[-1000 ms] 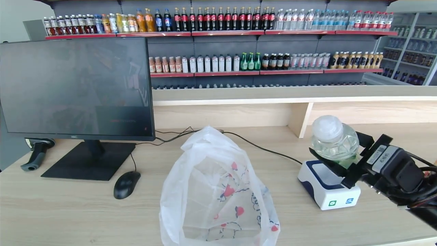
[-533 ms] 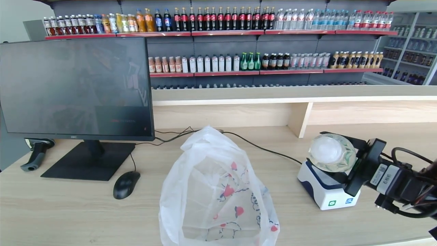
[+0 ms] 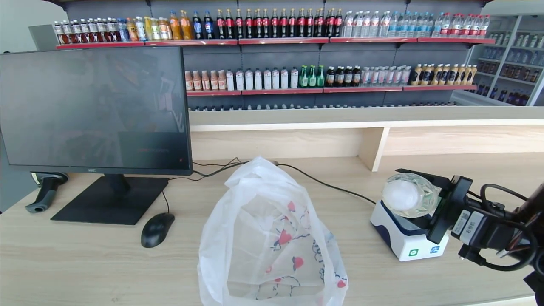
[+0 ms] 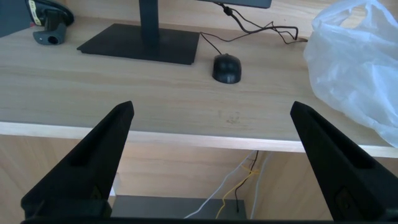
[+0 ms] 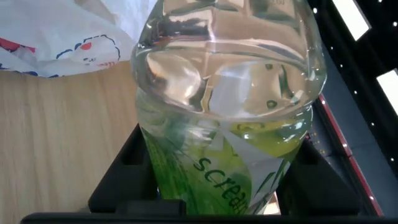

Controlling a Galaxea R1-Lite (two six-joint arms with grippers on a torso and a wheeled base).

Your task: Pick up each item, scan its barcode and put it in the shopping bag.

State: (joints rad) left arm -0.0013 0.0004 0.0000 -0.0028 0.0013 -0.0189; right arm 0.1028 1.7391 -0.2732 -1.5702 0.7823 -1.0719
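My right gripper [image 3: 425, 199] is shut on a clear bottle [image 3: 409, 196] with a green label and a white cap. The bottle lies tipped on its side, cap toward the shopping bag, just above the white and blue barcode scanner [image 3: 406, 231] on the counter's right side. The right wrist view looks along the bottle [image 5: 230, 106], which sits between the black fingers. The white shopping bag [image 3: 267, 238] with red hearts stands open at the counter's middle front. My left gripper [image 4: 211, 155] is open at the counter's front edge, holding nothing.
A monitor [image 3: 95, 110] on a black stand fills the counter's left, with a black mouse [image 3: 157, 229] before it and a handheld scanner [image 3: 46, 191] at the far left. Cables [image 3: 323, 183] run behind the bag. A raised wooden ledge [image 3: 365, 123] and drink shelves stand behind.
My right gripper has tipped the bottle from upright onto its side and lowered it close over the barcode scanner. The bag has not moved.
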